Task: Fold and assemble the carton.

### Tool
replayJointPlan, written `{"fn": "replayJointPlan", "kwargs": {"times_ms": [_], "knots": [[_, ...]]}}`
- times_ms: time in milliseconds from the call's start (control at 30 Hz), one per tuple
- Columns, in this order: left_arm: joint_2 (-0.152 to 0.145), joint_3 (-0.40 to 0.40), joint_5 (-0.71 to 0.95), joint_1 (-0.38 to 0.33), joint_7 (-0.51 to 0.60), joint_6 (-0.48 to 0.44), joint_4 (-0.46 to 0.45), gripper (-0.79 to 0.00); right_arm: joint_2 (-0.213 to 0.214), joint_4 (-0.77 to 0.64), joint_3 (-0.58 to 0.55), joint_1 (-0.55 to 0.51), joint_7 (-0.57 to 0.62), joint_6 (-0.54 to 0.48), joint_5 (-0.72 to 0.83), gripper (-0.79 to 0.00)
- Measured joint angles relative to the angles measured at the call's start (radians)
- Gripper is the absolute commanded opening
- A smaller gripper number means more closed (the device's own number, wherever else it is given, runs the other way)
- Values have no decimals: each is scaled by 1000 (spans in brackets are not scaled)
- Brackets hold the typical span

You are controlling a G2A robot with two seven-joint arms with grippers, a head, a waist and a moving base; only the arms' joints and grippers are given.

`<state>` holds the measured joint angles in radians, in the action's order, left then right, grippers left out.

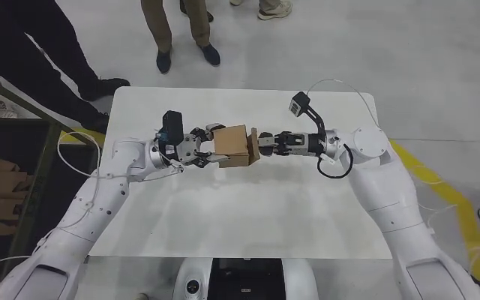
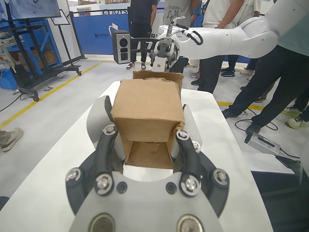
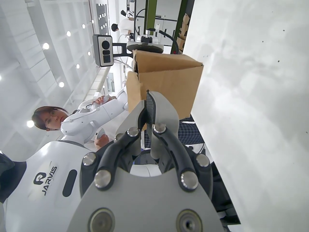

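Note:
A brown carton (image 1: 232, 142) is held well above the white table (image 1: 247, 217), near the table's far middle. My left gripper (image 1: 217, 148) is shut on the carton, one finger on each side wall (image 2: 147, 107), and the open end faces its wrist. At the other end a flap (image 2: 157, 75) stands upright. My right gripper (image 1: 259, 142) is shut, its fingertips (image 3: 150, 97) together against that flap (image 3: 134, 92). I see no cardboard between its pads. In the left wrist view the right gripper (image 2: 159, 65) sits just behind the flap's upper edge.
Several people stand on the floor past the table's far edge (image 1: 180, 37). A dark rack with cardboard (image 1: 15, 172) stands off the table's left side. White tabletop (image 1: 247, 225) spreads in front of the carton toward the robot.

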<state>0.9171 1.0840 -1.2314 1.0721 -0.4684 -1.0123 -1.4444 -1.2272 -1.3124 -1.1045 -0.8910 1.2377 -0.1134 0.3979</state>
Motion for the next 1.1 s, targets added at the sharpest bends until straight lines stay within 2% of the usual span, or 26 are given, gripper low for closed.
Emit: {"fn": "replayJointPlan", "kwargs": {"times_ms": [233,367,600,767,1100], "knots": [[5,-1,-16,-5,-3,0,13,-326,1,11,9,5,2,2,5,-720],[8,-1,-23,-6,-2,4,16,-323,3,13,14,6,3,3,8,-656],[12,1,-38,-3,-1,11,18,-332,4,12,25,6,1,9,6,-659],[14,5,-50,3,-2,16,11,-329,5,11,34,12,-10,11,-8,-705],[17,13,-64,16,0,18,-6,-339,6,11,45,19,-25,14,-15,-717]]}}
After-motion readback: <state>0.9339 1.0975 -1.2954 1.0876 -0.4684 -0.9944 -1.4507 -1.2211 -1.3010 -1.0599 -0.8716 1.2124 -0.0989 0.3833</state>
